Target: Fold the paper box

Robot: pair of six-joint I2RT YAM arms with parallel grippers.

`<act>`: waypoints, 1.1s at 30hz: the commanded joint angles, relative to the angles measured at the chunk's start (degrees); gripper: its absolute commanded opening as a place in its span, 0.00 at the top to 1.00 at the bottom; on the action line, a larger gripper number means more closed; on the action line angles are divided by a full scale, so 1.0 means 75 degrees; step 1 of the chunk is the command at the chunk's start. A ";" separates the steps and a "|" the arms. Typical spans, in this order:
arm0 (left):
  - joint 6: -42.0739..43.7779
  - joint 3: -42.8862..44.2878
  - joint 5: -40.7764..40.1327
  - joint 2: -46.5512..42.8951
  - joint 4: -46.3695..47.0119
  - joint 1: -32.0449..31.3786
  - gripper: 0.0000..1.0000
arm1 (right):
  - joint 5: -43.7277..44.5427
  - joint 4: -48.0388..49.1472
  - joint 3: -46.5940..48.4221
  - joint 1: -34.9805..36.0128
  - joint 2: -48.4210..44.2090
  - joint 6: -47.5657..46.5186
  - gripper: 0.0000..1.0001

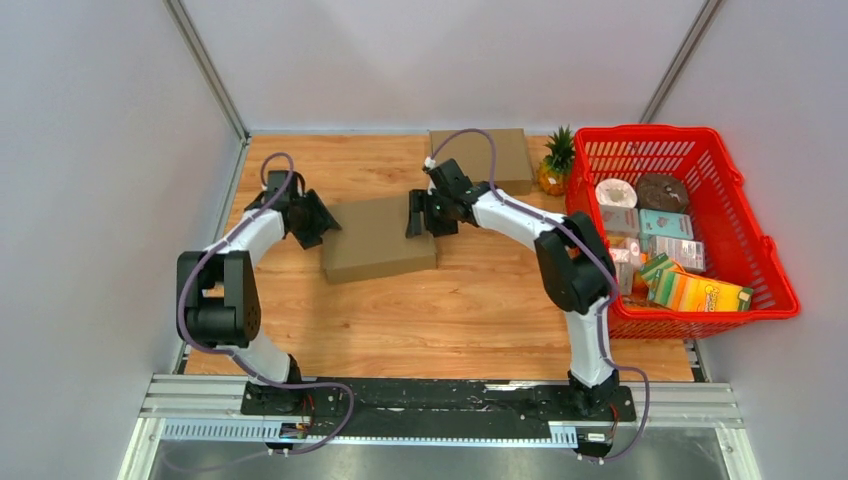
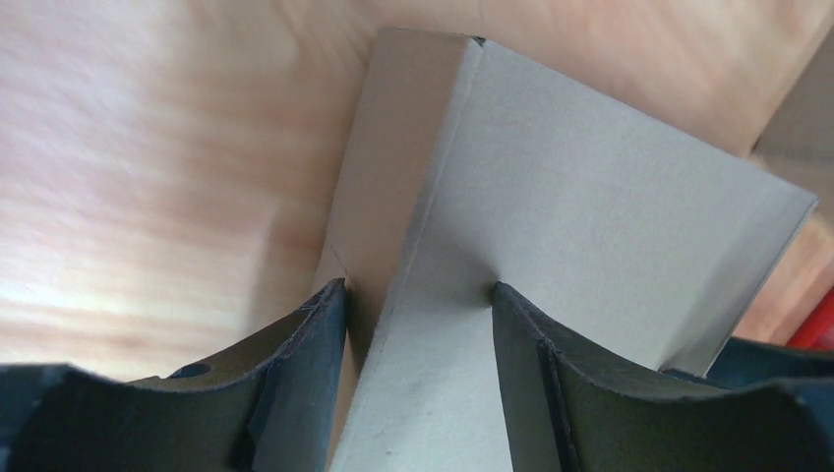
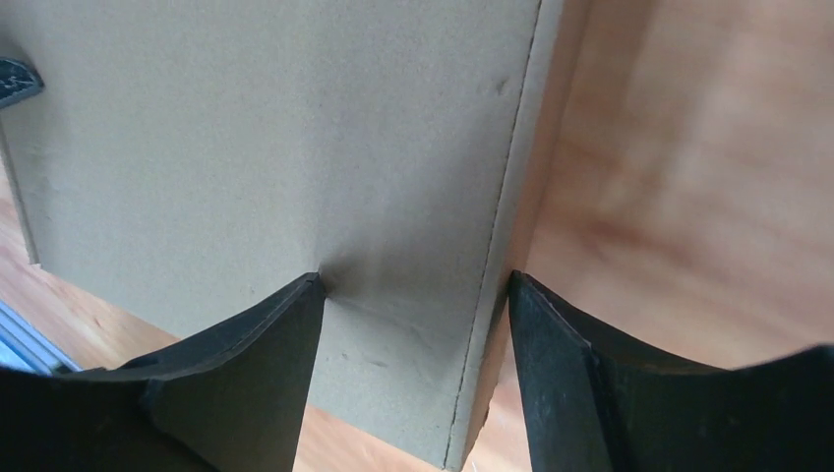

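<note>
Pinched the left end of the paper box (image 1: 380,240) in the left tool (image 1: 316,220), with cardboard filling the gap between its fingers (image 2: 295,393) and dimpled at one tip. Had the box stretched directly between the two tools, over the wooden counter (image 1: 400,320); could not tell whether resting on it or raised just off it. Pinched the right end in the right tool (image 1: 420,214) likewise, with one finger (image 3: 246,393) pressed into the broad plain brown face and the other alongside the narrow side panel. Noted a second brown cardboard piece (image 1: 495,155) just beyond the right tool, a pineapple (image 1: 555,165) to that tool's right, and a red basket (image 1: 775,280) further right, well apart from both tools. Could not read the writing on the packets (image 1: 690,290) inside the basket, being too small.
</note>
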 commanded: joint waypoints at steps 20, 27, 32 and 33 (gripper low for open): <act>0.0546 0.8530 0.1788 0.6167 -0.1259 0.1169 0.41 | 0.1205 0.2971 0.7798 0.0365 0.5445 -0.0050 0.25; 0.1002 1.0391 0.0889 0.6497 -0.2405 0.1473 0.25 | 0.1487 0.3019 0.8244 0.0294 0.5565 -0.0084 0.15; 0.1847 1.1074 -0.0321 0.5689 -0.3602 0.1696 0.23 | 0.2045 0.2014 0.8257 0.0271 0.4793 -0.0775 0.00; 0.1847 1.1040 -0.0380 0.5514 -0.3719 0.1836 0.23 | 0.2212 0.1790 0.8199 0.0270 0.4582 -0.1136 0.00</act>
